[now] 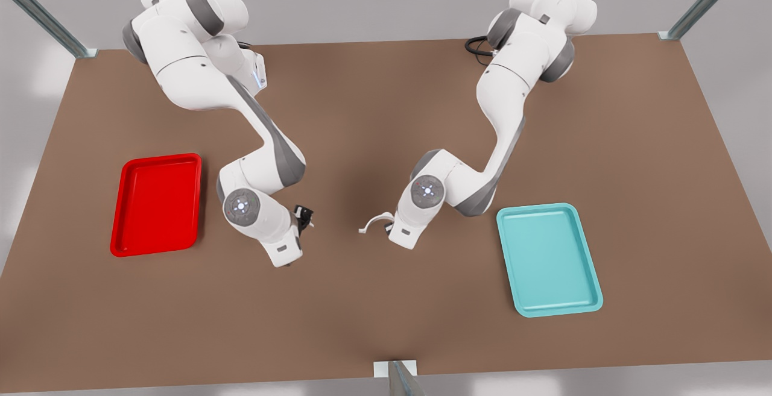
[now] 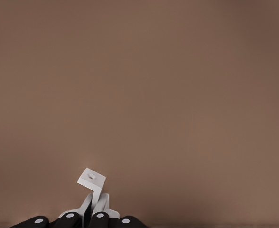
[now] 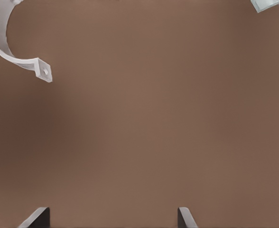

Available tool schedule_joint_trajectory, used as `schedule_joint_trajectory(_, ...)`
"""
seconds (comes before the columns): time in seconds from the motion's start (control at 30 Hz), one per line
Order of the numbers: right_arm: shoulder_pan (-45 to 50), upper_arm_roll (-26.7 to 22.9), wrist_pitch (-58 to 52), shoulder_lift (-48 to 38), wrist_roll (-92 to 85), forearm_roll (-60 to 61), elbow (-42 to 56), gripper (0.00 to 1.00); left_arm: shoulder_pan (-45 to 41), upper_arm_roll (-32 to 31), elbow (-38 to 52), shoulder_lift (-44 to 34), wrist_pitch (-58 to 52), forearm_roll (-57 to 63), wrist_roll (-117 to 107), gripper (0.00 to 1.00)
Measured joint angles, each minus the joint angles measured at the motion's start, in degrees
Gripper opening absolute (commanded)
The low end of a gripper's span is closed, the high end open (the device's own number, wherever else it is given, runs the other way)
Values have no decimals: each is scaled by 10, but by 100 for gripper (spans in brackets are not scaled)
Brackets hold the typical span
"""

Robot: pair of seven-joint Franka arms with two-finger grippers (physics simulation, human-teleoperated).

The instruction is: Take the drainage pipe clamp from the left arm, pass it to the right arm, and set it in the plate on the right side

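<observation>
Now left end effector (image 2: 93,219) pinches drainage pipe clamp (image 1: 375,222); right end effector (image 3: 113,216) spread

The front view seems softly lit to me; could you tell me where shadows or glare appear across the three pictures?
Front view: a diffuse dark shadow lies on the table between the arms, and the red plate shows faint gloss. Left wrist view: the tabletop darkens toward the edges around the drainage pipe clamp. Right wrist view: a soft dark patch lies below the clamp.
</observation>
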Motion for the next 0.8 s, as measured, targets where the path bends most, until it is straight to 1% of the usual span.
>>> schedule_joint_trajectory(0.1, -9, 24, 24, -2, -50, 12, -14, 100, -9, 0, 16, 6, -20, -5, -8, 21)
schedule_joint_trajectory(0.2, -10, 36, 41, 0, -96, 30, -20, 100, -22, 1, 44, 22, -34, -10, -15, 21)
schedule_joint_trajectory(0.43, 3, 39, 73, 6, -174, 53, -23, 100, -28, 1, 56, 35, -43, -13, -27, 21)
schedule_joint_trajectory(0.8, 10, 59, 103, -1, -252, 68, -61, 100, -42, 1, 82, 54, -36, -14, -42, 21)
